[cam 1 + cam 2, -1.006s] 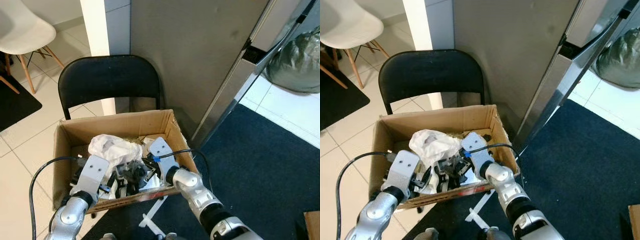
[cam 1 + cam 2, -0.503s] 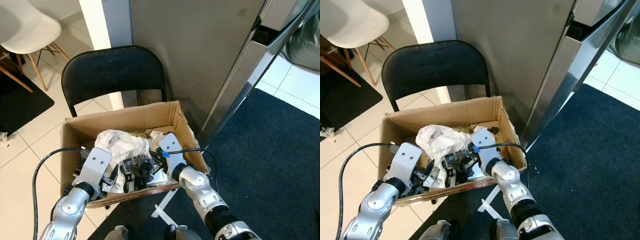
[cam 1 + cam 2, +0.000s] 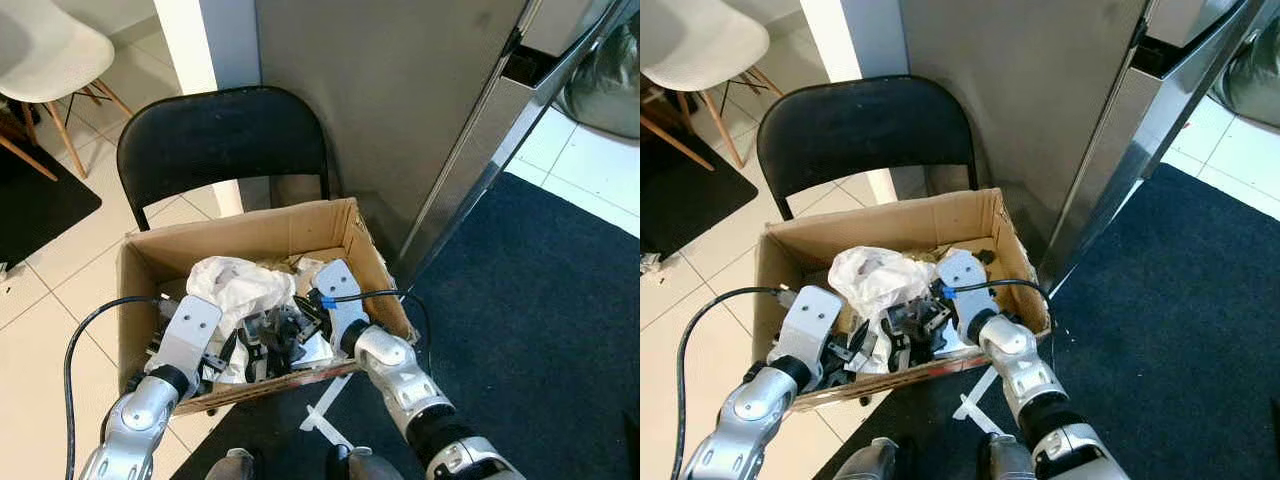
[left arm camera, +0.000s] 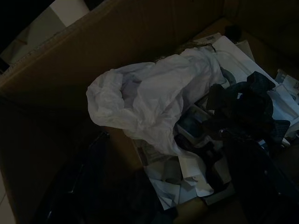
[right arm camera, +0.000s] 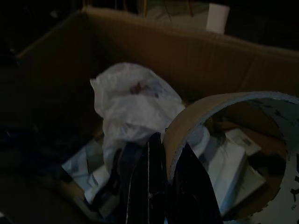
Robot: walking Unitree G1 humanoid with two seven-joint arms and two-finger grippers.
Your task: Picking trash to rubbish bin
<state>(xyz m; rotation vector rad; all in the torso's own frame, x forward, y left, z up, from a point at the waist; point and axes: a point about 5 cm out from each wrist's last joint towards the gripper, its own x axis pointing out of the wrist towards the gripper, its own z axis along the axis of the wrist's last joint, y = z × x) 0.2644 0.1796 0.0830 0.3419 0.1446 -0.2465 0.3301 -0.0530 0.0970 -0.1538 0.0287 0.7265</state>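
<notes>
An open cardboard box [image 3: 250, 235] on the seat of a black folding chair holds a crumpled white plastic bag [image 3: 240, 285] and several paper and card scraps. Both grippers reach into it from the near side. In the right wrist view, my right gripper [image 5: 166, 140] is shut on the wall of a brown cardboard ring [image 5: 233, 97], one finger inside it and one outside, just above the bag [image 5: 131, 100]. My left gripper [image 3: 225, 350] hovers open over the box's near left part, close to the bag [image 4: 154, 98], with nothing between its fingers.
The back of the black folding chair [image 3: 220, 135] stands right behind the box. A grey metal cabinet [image 3: 400, 90] rises at the back right, with a dark rug [image 3: 540, 330] to the right. A white chair [image 3: 40, 50] is at far left. A white strip [image 3: 320, 415] lies on the floor.
The camera has shifted a little, so the whole scene sits differently in the frame. Both grippers stay over the box, and the right one keeps its hold.
</notes>
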